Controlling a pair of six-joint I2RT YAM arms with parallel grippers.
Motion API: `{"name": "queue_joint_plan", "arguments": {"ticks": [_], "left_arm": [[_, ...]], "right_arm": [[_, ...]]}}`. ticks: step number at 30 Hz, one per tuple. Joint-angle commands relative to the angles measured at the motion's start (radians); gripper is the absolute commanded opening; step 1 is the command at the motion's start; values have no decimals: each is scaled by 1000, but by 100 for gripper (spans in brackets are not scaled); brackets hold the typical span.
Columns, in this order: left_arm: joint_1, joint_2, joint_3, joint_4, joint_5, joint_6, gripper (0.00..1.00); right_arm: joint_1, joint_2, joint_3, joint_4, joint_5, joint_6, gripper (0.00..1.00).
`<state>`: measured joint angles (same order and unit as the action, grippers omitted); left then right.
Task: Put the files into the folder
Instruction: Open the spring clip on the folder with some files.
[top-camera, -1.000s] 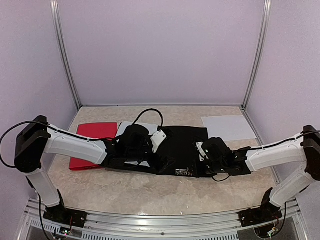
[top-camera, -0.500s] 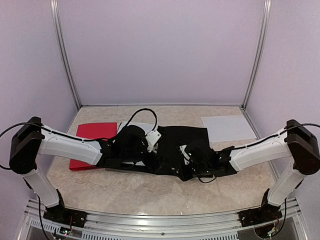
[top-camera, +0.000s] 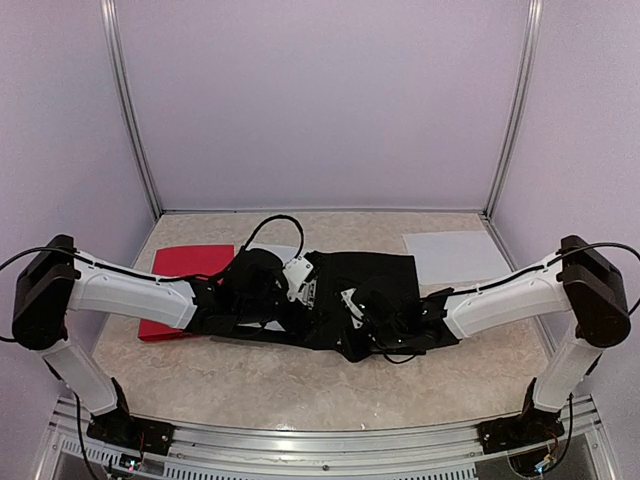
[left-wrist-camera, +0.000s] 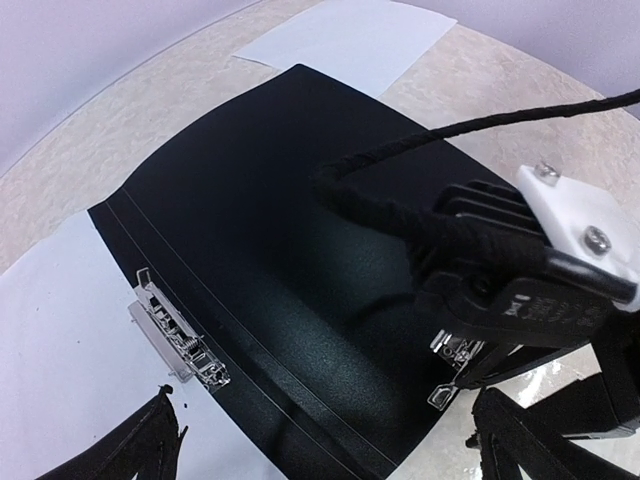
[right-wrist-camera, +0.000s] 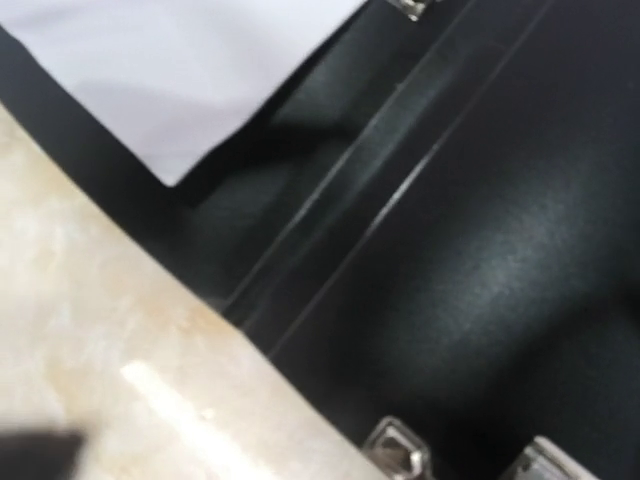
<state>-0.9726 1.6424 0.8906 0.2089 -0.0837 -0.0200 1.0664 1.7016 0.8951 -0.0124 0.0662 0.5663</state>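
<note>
Left claw (left-wrist-camera: 320, 440) gapes wide, empty; right claw (top-camera: 352, 318) low over the black folder (left-wrist-camera: 280, 230), grip unclear. Loose white paper sheet (top-camera: 455, 255) looks light, floppy: best pinched at an edge.

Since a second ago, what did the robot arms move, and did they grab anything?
The right gripper slid left across the open black folder, toward the left gripper, which barely shifted and stays wide open. Whether the right one grabbed anything cannot be seen. The red folder, the loose white sheet at the far right and the sheet in the black folder lie as before.
</note>
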Motion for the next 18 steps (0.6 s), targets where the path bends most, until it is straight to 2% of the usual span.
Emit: {"name": "queue_joint_plan", "arguments": {"ticks": [1,6,11,15,18], "left_arm": [[26,-26,-12,-9,27,-35,99],[47,-31,12,-51,76,-90,99],[68,-25,69,-129,144,-146,99],[68,-20,97,-164,160,-160,99],[68,-18,105,-176,169,-174,99]], "right_arm": [[18,-75,23,-41,32,-31,36],[-28,-147,64,-198,175,-10,50],[-230,-211,58,-254,229,-14,72],[-429,-200,69,-238,227,-56,76],[-531,-148,101,-212,242,-97,76]]}}
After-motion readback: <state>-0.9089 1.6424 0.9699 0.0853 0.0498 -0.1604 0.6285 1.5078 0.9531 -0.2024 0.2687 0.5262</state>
